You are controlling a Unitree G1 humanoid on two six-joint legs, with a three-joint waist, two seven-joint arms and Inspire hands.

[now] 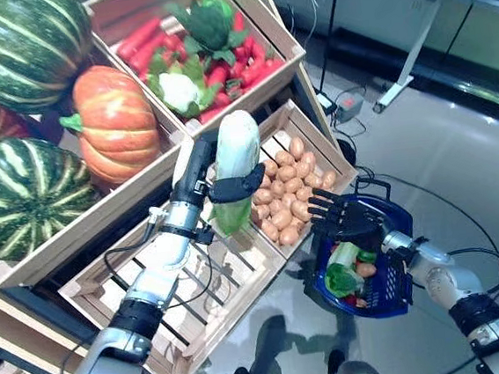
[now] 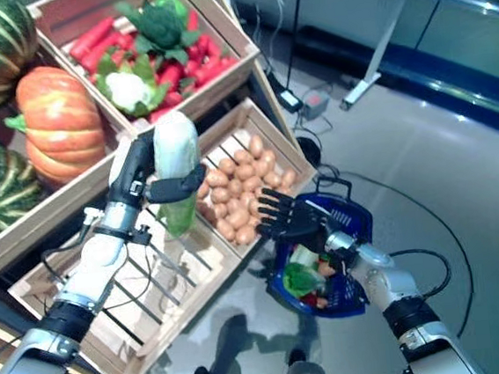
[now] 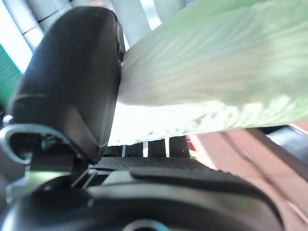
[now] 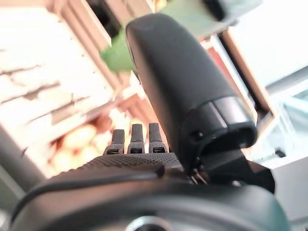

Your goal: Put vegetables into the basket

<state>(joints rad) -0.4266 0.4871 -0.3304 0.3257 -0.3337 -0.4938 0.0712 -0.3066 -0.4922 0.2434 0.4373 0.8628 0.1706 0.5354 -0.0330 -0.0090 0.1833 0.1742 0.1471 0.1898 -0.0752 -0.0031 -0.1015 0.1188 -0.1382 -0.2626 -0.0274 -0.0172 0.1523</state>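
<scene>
My left hand (image 1: 213, 189) is shut on a long pale green cabbage (image 1: 234, 166), held upright above the wooden crates; the left wrist view shows its ribbed leaves (image 3: 216, 72) pressed against the thumb. A blue basket (image 1: 399, 289) hangs at the lower right with some green and red vegetables inside. My right hand (image 1: 345, 217) sits over the basket's far end, fingers spread straight toward the potatoes, with the basket handle arching behind it. How the basket is borne is hidden.
A crate of potatoes (image 1: 290, 196) lies just left of the basket. An empty slatted crate (image 1: 190, 308) sits under my left arm. Higher crates hold pumpkins (image 1: 115, 120), carrots, broccoli (image 1: 209, 18) and cauliflower. A white desk leg (image 1: 405, 57) stands on the floor behind.
</scene>
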